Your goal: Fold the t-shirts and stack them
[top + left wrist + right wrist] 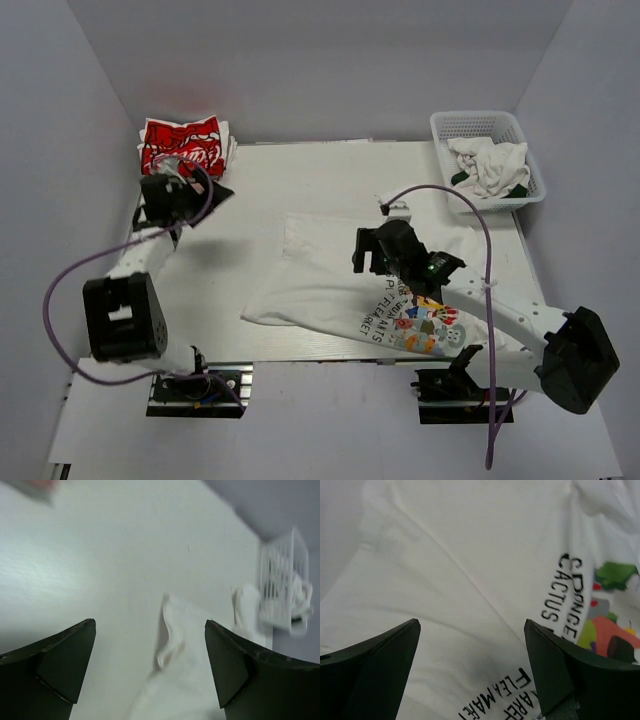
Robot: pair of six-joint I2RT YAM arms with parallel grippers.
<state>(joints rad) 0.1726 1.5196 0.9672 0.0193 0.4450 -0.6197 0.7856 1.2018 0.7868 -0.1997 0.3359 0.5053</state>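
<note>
The white t-shirt point(320, 270) lies spread and rumpled in the middle of the table point(300, 170), partly folded over itself. Its cartoon print and dark lettering sit at the corner nearest the right arm's base.

The right gripper point(365, 252) hangs directly over this shirt, near its middle. In the right wrist view the gripper point(472, 625) has its jaws spread wide with nothing between them. Only the shirt's white cloth point(470, 555) shows below, with the lettering and coloured print off to one side. The fingertips do not touch the cloth.

The left gripper point(205, 195) is well to the left of the white t-shirt, apart from it, above bare table. In the left wrist view the gripper point(150, 625) is also wide open and holds nothing. That view looks across the table toward an edge of the white t-shirt point(175, 645), which is blurred.

The red t-shirt point(182, 147), with white script, lies folded on a small stack far to the left of the white t-shirt and beyond it, at the back corner, just behind the left gripper.

A white basket point(440, 125) stands to the right of the white t-shirt and beyond it, holding more crumpled white clothes point(490, 165). It also appears blurred in the left wrist view point(277, 590).
</note>
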